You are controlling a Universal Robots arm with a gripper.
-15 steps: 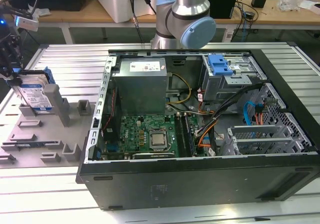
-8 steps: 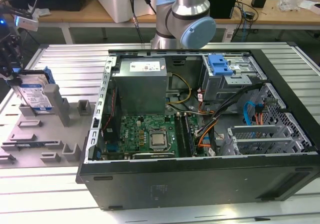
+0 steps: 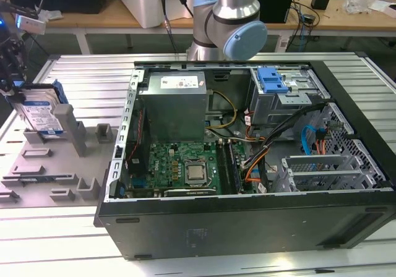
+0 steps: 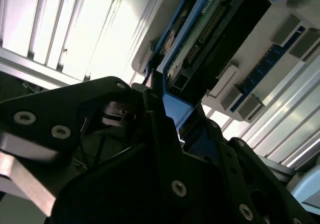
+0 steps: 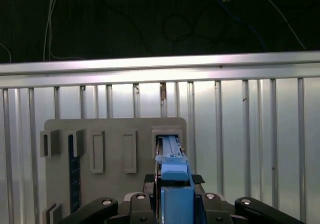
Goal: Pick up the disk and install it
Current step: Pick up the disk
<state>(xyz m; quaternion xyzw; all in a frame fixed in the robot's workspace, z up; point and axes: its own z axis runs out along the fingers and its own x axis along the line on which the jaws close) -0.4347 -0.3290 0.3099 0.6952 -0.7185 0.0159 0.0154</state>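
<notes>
Exterior view, item one: a flat rectangular silver metal disk (image 3: 38, 113) with a blue-and-white label and a blue plastic carrier frame. It is recorded standing on edge, close to upright, at a slot of the pale grey plastic fixture plate (image 3: 37, 166). The plate lies on the ribbed aluminium tabletop (image 3: 93, 79) at the exterior view's left.

Item two: the black gripper (image 5: 175, 181). In the first wrist view its fingers (image 5: 151, 179) are seen drawn in narrow against both sides of the blue frame's upper edge, so the disk is held. In the second wrist view the disk's circuit-board face is seen just beyond the gripper body.

Item three: the black open computer case (image 3: 247, 221), laid on its side just beside the fixture plate. A grey metal drive cage (image 3: 263, 104), topped by a light-blue plastic clip (image 3: 272, 79), is noted inside it towards the exterior view's right, well apart from the disk.

Step in hand: the pick-up is judged to be under way, with the grasp made and no installation begun. The disk's lower edge appears to be seated in the slot, though a slight lift cannot be ruled out.

Next move: a straight pull along the slot is called for. The disk is to be kept upright so that its frame does not bind on the slot walls.
</notes>
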